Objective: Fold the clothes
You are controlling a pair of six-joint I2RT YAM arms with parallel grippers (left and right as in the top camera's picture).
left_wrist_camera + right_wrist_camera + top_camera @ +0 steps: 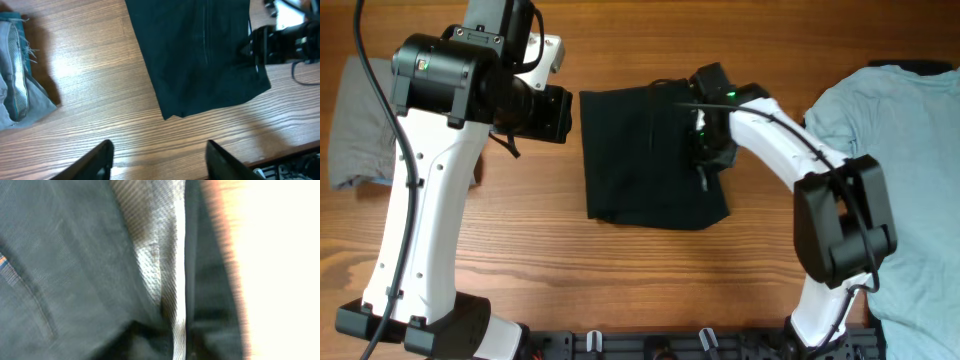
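Observation:
A black garment [630, 150] lies folded into a rough square at the table's middle; it also shows in the left wrist view [200, 55] and fills the right wrist view [75, 255]. My right gripper [705, 165] is down on its right part, the jaws [177, 340] close together with a fold of the cloth between them; that view is blurred. My left gripper [568, 115] hovers just left of the garment's left edge, its fingers [160, 160] wide apart and empty over bare wood.
A grey garment [360, 125] lies folded at the far left, also in the left wrist view [17, 90]. A light blue shirt [910, 150] is spread at the right edge. The table's front edge [280, 150] runs close below.

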